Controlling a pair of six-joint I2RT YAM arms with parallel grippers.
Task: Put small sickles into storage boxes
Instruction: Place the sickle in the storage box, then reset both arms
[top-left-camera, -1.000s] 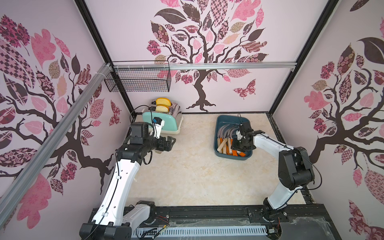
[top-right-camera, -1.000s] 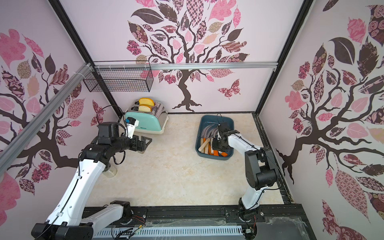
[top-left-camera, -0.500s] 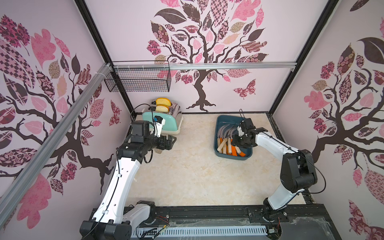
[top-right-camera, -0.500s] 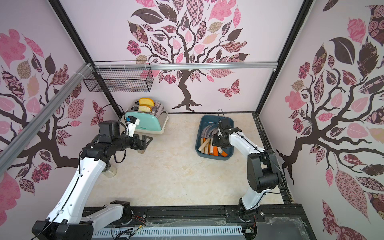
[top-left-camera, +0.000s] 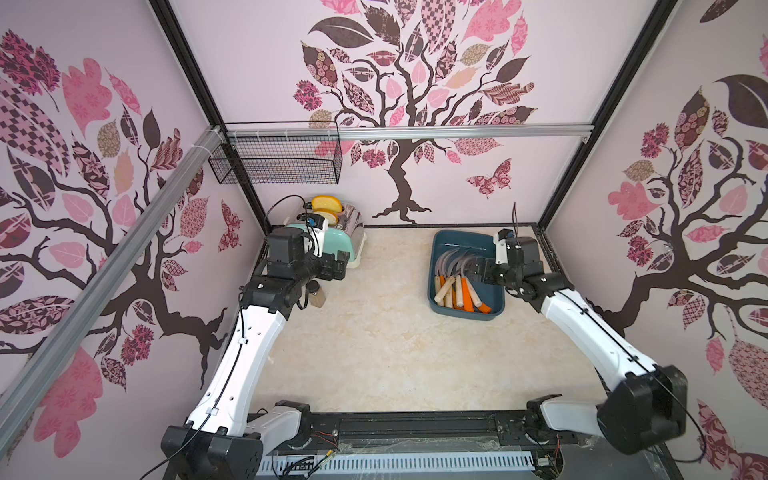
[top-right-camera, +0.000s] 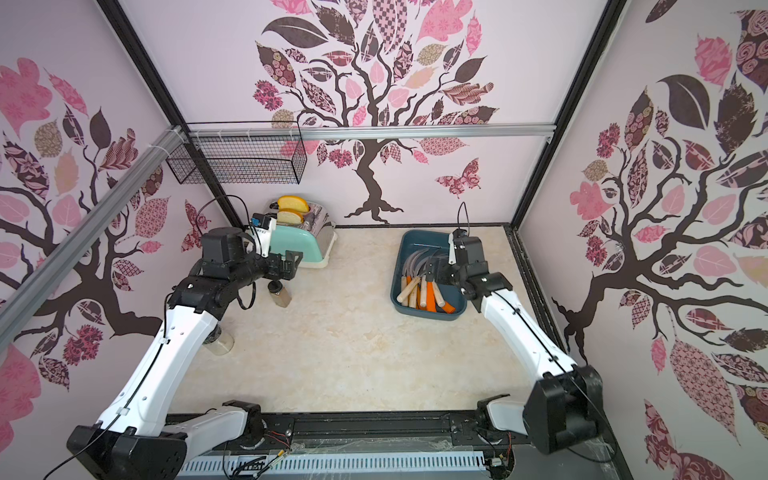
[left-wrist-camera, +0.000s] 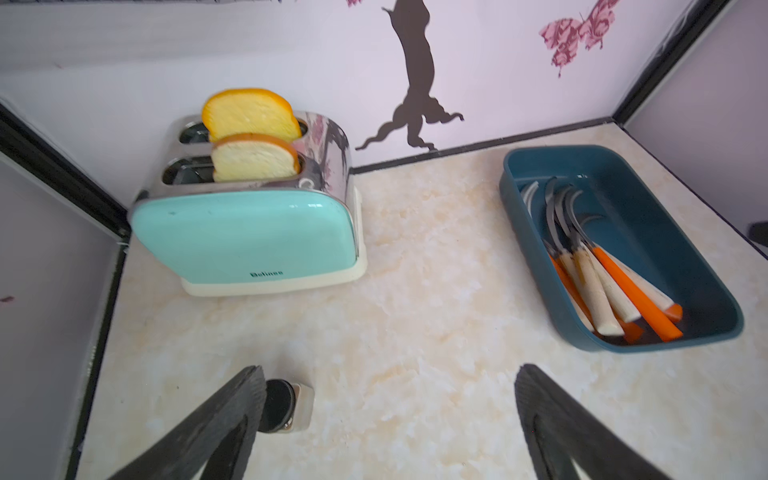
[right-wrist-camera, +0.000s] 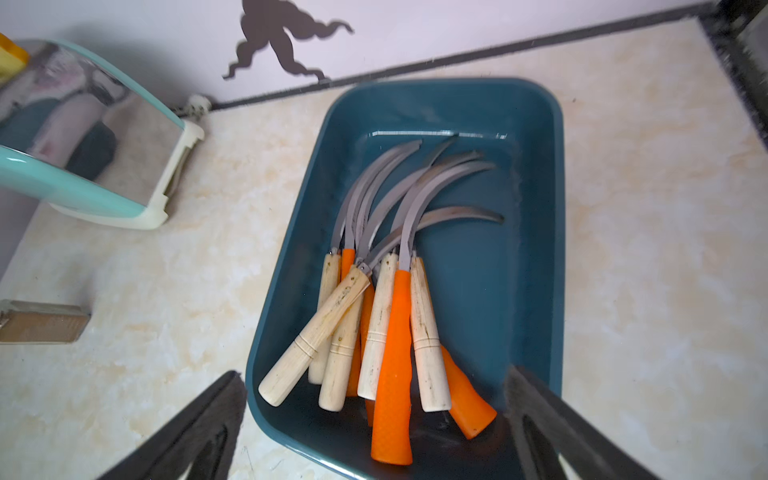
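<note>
Right wrist view: I see the small sickles (right-wrist-camera: 386, 299) piled inside the teal tray (right-wrist-camera: 536, 208), with the right gripper (right-wrist-camera: 376, 376) spread wide and empty over it. In both top views it hides some blades. The left gripper (left-wrist-camera: 390, 369), also spread, is well apart from the tray.

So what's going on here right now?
The small sickles lie piled in the blue tray, blades toward the back wall; none in view is outside it. The right hand hovers open above their handles, holding nothing. The left hand is open and empty too, over the table near the toaster.
</note>
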